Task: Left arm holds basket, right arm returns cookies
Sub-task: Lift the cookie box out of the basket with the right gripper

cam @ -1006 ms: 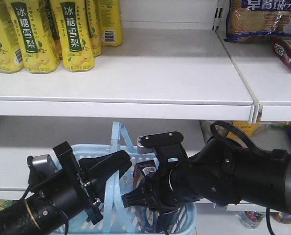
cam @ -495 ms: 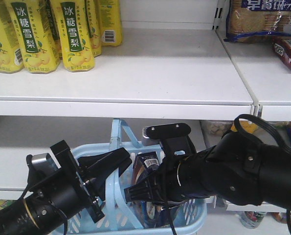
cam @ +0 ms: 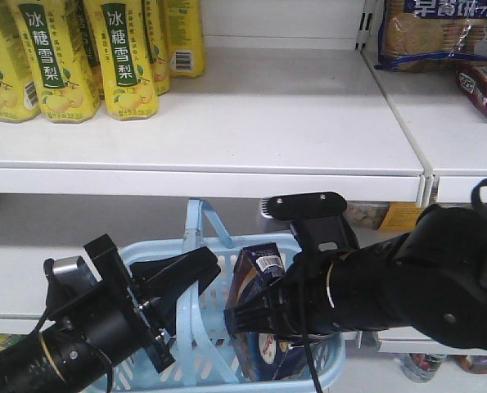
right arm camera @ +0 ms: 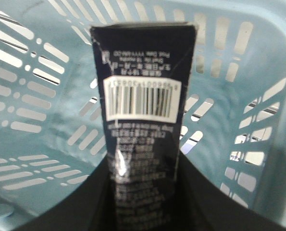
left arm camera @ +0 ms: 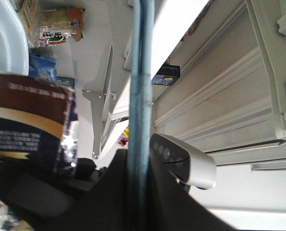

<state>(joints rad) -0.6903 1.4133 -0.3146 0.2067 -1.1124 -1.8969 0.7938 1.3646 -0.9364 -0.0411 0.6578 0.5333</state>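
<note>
Navy cookie box (cam: 258, 274) stands half out of the basket (cam: 235, 242), right pincer (cam: 245, 315) clamped on its middle; left pincer (cam: 200, 274) closed on the handle (cam: 196, 225). We lift straight up, then swing to shelf (cam: 268, 123).

White store shelves (cam: 268, 123), yellow drink bottles (cam: 122, 57), biscuit packs (cam: 439, 34)

One basket (cam: 196, 233); one cookies box (cam: 255, 270); two arms: left arm (cam: 87, 336), right arm (cam: 423, 286).
</note>
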